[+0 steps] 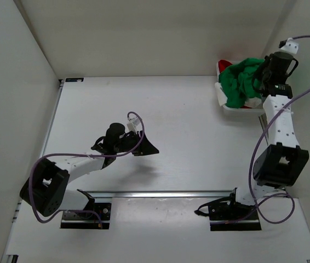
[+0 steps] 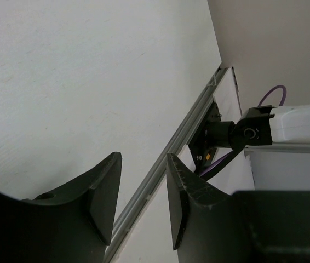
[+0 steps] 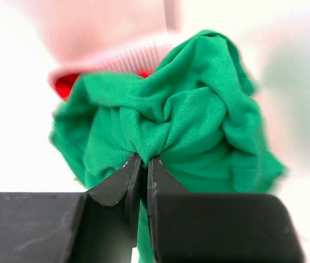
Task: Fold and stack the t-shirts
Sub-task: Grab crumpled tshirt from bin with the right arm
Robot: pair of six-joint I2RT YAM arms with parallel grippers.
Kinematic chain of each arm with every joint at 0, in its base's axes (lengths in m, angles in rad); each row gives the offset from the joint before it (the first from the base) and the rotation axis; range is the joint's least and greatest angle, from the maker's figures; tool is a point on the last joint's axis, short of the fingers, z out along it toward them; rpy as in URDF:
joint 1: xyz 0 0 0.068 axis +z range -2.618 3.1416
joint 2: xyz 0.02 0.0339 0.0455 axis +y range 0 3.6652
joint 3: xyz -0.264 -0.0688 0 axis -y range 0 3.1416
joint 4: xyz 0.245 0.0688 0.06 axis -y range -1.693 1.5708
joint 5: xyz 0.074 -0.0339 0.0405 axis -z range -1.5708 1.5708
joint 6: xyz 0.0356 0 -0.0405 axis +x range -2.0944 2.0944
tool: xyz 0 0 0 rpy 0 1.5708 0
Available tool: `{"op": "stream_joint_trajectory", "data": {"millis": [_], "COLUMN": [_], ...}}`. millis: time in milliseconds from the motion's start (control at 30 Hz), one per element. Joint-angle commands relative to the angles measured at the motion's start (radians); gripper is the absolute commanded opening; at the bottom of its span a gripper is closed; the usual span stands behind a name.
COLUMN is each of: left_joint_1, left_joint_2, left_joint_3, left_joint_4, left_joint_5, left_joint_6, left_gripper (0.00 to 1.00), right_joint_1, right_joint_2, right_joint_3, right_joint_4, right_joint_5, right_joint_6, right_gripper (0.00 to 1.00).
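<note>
A bright green t-shirt [image 1: 240, 82] lies bunched on top of the white basket [image 1: 221, 99] at the back right. My right gripper [image 1: 263, 76] is shut on a fold of that green t-shirt [image 3: 188, 115], the cloth pinched between its black fingertips [image 3: 144, 160]. A strip of red t-shirt [image 3: 67, 83] shows under the green one, also seen in the top view at the basket's far side [image 1: 226, 62]. A white t-shirt shows over the basket's left edge. My left gripper [image 1: 145, 147] hovers over the middle of the table, open, with nothing between its fingers [image 2: 105, 192].
The white table [image 1: 188, 142] is walled at the back and both sides. A metal rail [image 1: 160, 193] runs across near the arm bases. The right arm's base and purple cable [image 2: 237, 137] appear in the left wrist view.
</note>
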Motion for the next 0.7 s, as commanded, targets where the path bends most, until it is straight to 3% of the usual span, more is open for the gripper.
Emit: {"op": "stream_joint_trajectory", "data": {"millis": [0,133,300,400,500,667], "left_joint_1": [-0.001,0.032,0.047,0.023,0.006,0.033], "left_joint_2": [-0.068,-0.094,-0.089,-0.077,-0.072,-0.083], "left_joint_3": [0.05,0.043,0.069,0.066,0.049,0.033], "left_joint_4": [-0.026,-0.041,-0.045,-0.029,-0.018,-0.043], "left_joint_5": [0.006,-0.005,0.029,0.012,0.012,0.011], "left_joint_6": [0.01,-0.001,-0.018,-0.031,-0.041,-0.027], "left_gripper": [0.49,0.49,0.49,0.49,0.47,0.48], "right_joint_1": [0.082,0.188,0.357,0.29,0.079,-0.037], "right_joint_2": [-0.141,-0.223,-0.253,-0.242,-0.198,-0.061], "right_joint_3": [0.073,0.124,0.223,0.175,0.076,0.145], "right_joint_4": [0.108,0.134,0.186,0.188,0.194,0.195], "right_joint_5": [0.125,0.158,0.286,0.188,-0.012,-0.044], "right_joint_6": [-0.066,-0.124,-0.315,-0.271,-0.078,-0.017], "right_gripper": [0.0,0.0,0.0,0.0,0.0,0.0]}}
